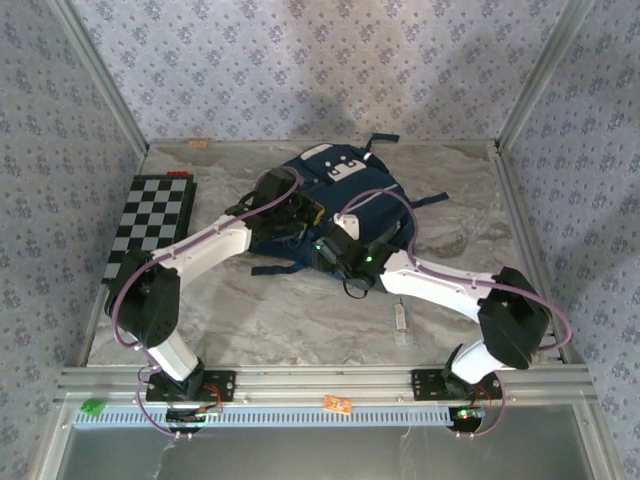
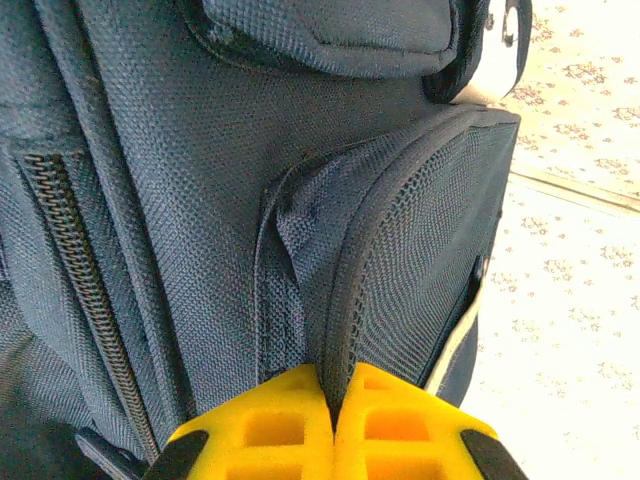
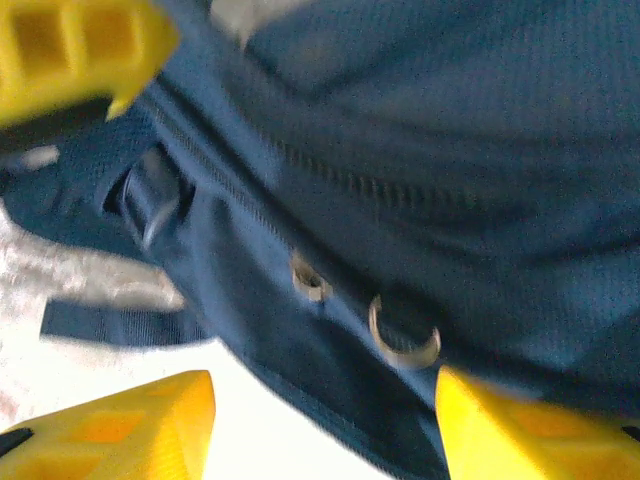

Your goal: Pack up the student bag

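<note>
Bag position: the student bag (image 1: 340, 195) is lying flat at the far middle of the surface (image 1: 300, 320), with its top end pointing toward the arm bases. Both arms are reaching over its near half.

The left pincer (image 2: 332, 400) is clamping narrowly on the bound edge of the mesh side pocket (image 2: 420, 260), pinching the fabric between its yellow fingers. This hold is probably steadying the bag or lifting the pocket mouth for access.

The right pincer (image 3: 325, 420) is standing wide and holding nothing. It is facing the bag's zipper and its two ring-shaped pulls (image 3: 405, 330), though this view is blurred.

The zipper (image 2: 85, 290) beside the pocket is looking shut along its visible run. Fabric is hiding the contents of both bag and pocket.

A checkered board (image 1: 150, 225) is lying at the left edge, well apart from the bag.
</note>
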